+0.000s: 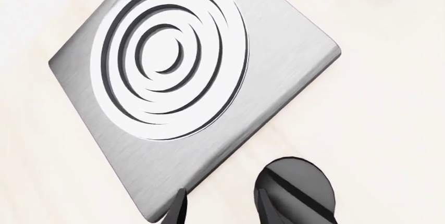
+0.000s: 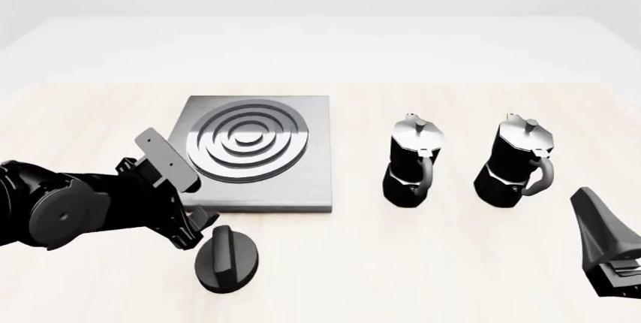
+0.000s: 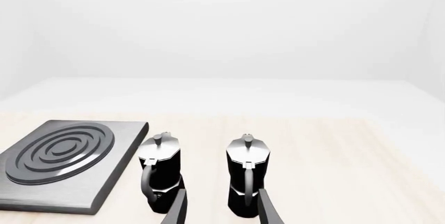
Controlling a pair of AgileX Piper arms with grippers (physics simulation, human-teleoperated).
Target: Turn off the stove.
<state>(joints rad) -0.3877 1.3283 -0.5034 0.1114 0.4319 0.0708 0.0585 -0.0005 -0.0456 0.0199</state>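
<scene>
The front camera looked forward and down from above. The left wrist camera peered close onto the stove (image 1: 187,83), its knob (image 1: 295,187) at five o'clock; the right wrist camera viewed stove (image 3: 66,161) and moka pots (image 3: 201,174) from low, farther back.

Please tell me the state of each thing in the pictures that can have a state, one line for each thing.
stove plate: flat on the table, nothing standing on it.
knob: on the table beside the plate, not gripped.
left moka pot: upright, lid shut.
right moka pot: upright, lid shut.
left claw: open, close to the knob.
right claw: open, holding nothing.
</scene>
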